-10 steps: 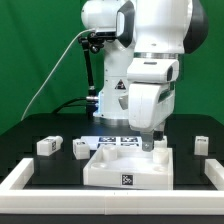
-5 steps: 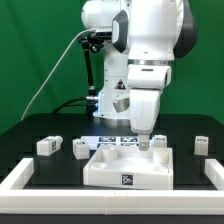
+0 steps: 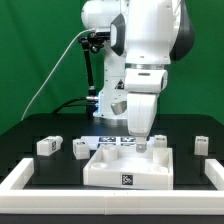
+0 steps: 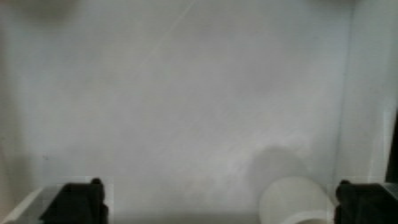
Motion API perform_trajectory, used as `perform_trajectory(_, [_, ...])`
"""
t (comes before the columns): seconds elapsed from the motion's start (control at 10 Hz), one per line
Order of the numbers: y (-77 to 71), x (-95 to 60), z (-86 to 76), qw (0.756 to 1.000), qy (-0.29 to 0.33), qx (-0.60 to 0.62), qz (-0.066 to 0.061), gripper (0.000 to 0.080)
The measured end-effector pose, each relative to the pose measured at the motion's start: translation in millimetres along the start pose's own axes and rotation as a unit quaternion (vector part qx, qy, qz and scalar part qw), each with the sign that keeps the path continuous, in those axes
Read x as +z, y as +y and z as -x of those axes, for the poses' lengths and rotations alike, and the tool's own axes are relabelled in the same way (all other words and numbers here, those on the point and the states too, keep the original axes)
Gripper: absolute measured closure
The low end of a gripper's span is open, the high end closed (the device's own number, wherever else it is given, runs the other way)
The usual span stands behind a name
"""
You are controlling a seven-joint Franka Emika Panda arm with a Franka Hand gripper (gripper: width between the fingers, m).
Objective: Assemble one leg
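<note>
White plastic fills the wrist view as the gripper (image 3: 141,146) is held low over the far edge of the top (image 3: 108,174), fingers (image 4: 79,200) spread wide, nothing gripped. No leg is carried: one leg (image 3: 80,149) is seen just off the top's exterior-view-left side, another leg (image 3: 200,144) off its right. The grip should be squared on a leg before closing, and the marker board (image 3: 118,141) behind the top kept clear of.

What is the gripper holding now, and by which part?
Nothing is held. In the wrist view the gripper is open: its fingers stand wide apart, and nothing is clamped between them.
</note>
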State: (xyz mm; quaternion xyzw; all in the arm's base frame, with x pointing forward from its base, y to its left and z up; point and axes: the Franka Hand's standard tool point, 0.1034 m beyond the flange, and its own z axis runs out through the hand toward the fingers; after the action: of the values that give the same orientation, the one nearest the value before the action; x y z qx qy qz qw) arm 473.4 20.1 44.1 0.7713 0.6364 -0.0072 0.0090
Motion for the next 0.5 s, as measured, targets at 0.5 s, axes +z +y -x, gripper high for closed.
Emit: perform_trajectory(0.5, [-44.8, 32.0, 1.8, 1.000, 0.018, 0.002, 0.001, 0.0150])
